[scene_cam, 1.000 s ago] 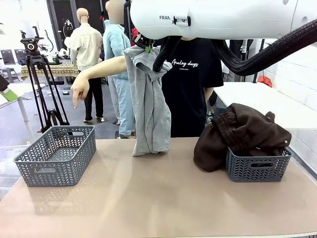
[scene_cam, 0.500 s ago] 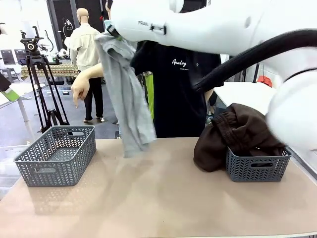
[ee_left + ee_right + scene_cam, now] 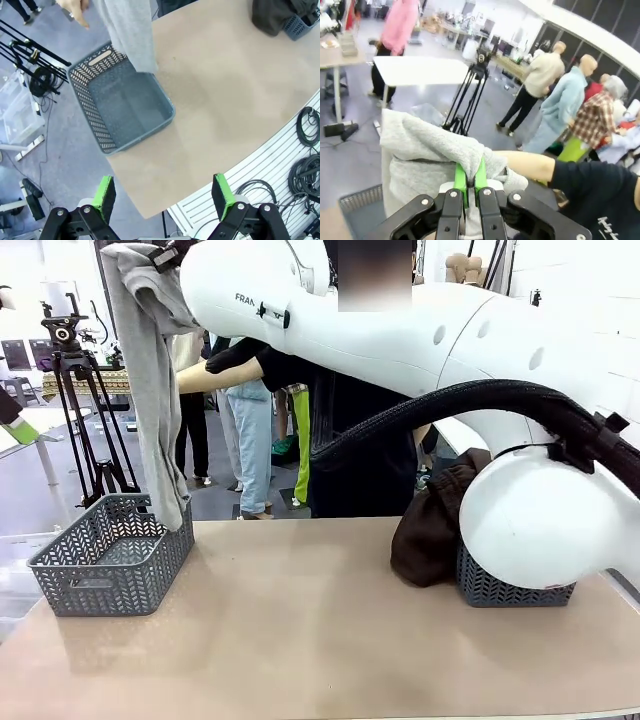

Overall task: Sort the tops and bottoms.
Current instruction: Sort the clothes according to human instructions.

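The hanging grey T-shirt [image 3: 150, 390] is soft matt knit cloth. The grey baskets [image 3: 112, 552] are perforated matt plastic. The tabletop [image 3: 320, 640] is smooth, matt tan. The right arm's shell [image 3: 400, 330] is glossy white plastic.

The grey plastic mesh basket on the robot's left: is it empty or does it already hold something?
Empty: the left wrist view shows the basket's bare floor. The light grey T-shirt hangs above it.
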Robot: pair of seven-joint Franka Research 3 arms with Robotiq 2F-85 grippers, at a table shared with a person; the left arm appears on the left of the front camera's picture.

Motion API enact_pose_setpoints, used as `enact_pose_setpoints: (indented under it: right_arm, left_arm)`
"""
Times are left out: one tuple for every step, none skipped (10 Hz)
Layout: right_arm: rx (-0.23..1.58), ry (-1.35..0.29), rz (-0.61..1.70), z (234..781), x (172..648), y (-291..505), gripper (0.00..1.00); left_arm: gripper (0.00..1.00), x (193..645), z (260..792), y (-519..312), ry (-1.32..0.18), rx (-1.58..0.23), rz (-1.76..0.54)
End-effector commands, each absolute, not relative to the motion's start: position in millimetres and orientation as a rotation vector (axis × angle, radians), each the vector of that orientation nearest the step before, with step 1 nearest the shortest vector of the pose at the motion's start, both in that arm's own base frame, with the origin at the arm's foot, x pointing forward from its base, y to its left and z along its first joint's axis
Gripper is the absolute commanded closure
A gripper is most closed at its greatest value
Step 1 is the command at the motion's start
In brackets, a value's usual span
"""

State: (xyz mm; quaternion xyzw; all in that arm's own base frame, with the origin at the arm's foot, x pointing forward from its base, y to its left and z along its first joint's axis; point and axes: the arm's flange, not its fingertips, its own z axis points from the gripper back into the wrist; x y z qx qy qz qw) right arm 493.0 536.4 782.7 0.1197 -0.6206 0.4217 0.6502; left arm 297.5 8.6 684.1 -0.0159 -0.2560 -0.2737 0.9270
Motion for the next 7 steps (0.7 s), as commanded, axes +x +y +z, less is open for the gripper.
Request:
enact_pose_setpoints:
  right_arm:
    - [0.181, -1.365, 0.969, 785.8, 496.2, 529.9, 1.0]
    - [0.181, -1.365, 0.969, 785.8, 496.2, 529.9, 1.0]
    - [0.181, -1.365, 0.969, 785.8, 496.2, 529.9, 1.0]
    - [0.181, -1.365, 0.969, 785.8, 496.2, 529.9, 1.0]
    - [0.181, -1.365, 0.969, 785.8, 496.2, 529.9, 1.0]
    - [0.181, -1.365, 0.969, 785.8, 496.2, 529.9, 1.0]
    - [0.181, -1.365, 0.969, 785.8, 496.2, 529.9, 1.0]
  left_arm:
    - [0.0, 296.3, 683.6, 9.1, -0.524, -0.032, -0.561]
    - [0.0, 296.3, 683.6, 9.1, -0.524, -0.032, -0.561]
    - [0.0, 296.3, 683.6, 9.1, -0.524, -0.032, -0.561]
    - [0.0, 296.3, 683.6, 9.1, -0.524, -0.032, -0.561]
    - [0.0, 296.3, 683.6, 9.1, -0.524, -0.032, -0.561]
    - [0.0, 296.3, 683.6, 9.1, -0.524, -0.032, -0.561]
    - [0.0, 296.3, 683.6, 9.1, -0.524, -0.032, -0.561]
